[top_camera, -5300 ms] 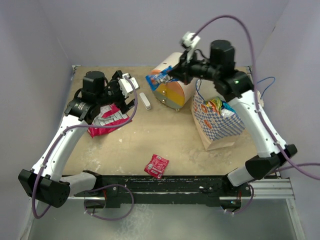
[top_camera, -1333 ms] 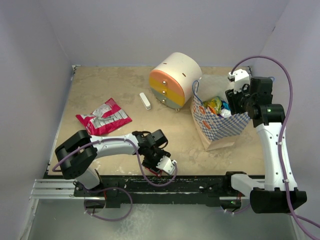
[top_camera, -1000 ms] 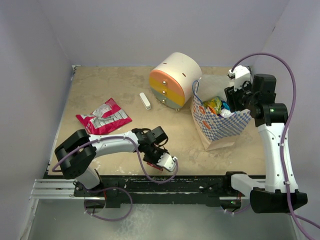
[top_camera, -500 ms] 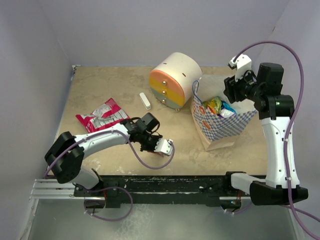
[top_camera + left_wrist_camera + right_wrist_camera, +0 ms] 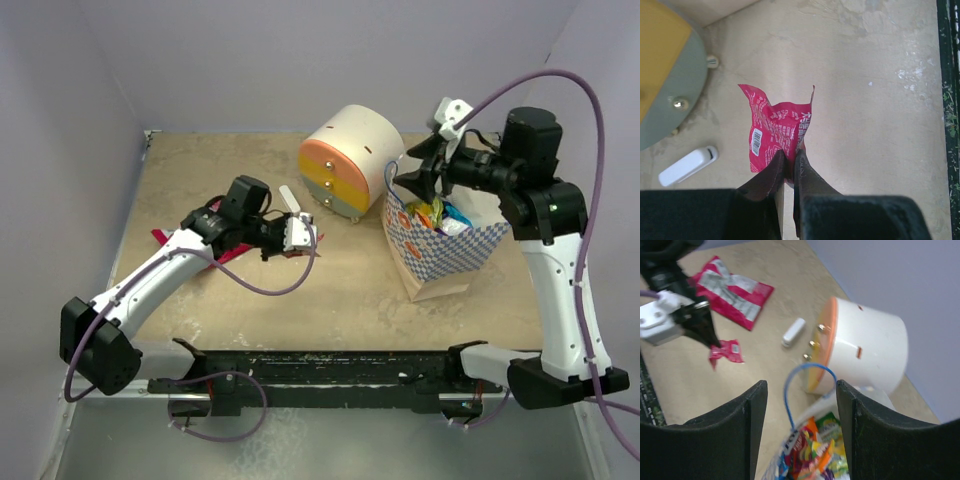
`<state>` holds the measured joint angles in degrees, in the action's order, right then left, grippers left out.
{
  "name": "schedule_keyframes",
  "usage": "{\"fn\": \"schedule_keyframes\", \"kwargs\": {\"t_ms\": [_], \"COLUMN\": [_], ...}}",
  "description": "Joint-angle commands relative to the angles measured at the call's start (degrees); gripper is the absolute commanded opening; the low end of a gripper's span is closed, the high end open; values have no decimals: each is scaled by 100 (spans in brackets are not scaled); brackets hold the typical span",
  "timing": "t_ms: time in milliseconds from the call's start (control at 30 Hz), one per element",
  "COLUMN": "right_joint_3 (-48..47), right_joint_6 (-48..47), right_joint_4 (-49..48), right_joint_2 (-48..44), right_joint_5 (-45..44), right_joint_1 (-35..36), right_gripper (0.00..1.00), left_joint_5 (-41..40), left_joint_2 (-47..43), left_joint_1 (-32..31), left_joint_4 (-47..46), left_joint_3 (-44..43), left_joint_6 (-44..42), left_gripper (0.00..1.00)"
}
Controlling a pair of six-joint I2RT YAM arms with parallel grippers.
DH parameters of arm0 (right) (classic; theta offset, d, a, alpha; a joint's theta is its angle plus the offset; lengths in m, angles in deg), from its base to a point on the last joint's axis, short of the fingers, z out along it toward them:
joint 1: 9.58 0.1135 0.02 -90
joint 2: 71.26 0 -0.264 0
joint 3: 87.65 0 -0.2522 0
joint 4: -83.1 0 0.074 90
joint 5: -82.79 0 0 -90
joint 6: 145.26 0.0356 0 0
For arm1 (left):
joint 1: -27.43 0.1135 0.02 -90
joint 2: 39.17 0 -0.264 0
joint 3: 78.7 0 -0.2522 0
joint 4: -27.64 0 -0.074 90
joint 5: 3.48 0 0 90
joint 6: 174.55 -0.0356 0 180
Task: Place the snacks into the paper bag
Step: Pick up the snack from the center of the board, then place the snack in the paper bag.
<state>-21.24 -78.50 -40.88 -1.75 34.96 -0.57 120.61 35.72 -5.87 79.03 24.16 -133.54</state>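
Tan paper bag upright, colourful snacks heaped inside; left gripper clenched on small pink packet above table, arm stretched rightward; right gripper spread, empty, above bag.

The cream cylindrical drawer unit, with orange, yellow and grey drawer fronts, stands on the beige tabletop. The small white plastic stick lies near it.
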Motion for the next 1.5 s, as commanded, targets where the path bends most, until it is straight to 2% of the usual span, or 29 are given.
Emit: {"fn": "schedule_keyframes", "kwargs": {"t_ms": [0,200,400,700,1267,1367,1467], "right_joint_3": [-238,-239,-283,37,367,386,378], "right_joint_6": [-199,-656,-1079,-1516,-1299,-1175,-1067], "right_joint_4": [-345,-318,-70,92,-45,-101,-175], "right_joint_2": [297,682,1204,1411,1658,1724,1765], "right_joint_5": [420,432,241,300,737,941,915], "right_joint_1": [597,1422,2198,2589,2763,2762,2758], "right_gripper": [59,59,61,60,38,31,16], "left_joint_5": [855,1826,2659,3151,3333,3357,3414], "left_joint_2": [-110,-300,-333,-368,-287,-307,-349], "left_joint_1": [446,918,964,960,986,1043,1117], "left_joint_4": [287,406,544,707,320,144,25], "left_joint_3": [-680,-1196,-1496,-1608,-1518,-1418,-1325], "left_joint_6": [122,584,872,849,1138,1297,1380], "left_gripper": [0,0,0,0,0,0,1]}}
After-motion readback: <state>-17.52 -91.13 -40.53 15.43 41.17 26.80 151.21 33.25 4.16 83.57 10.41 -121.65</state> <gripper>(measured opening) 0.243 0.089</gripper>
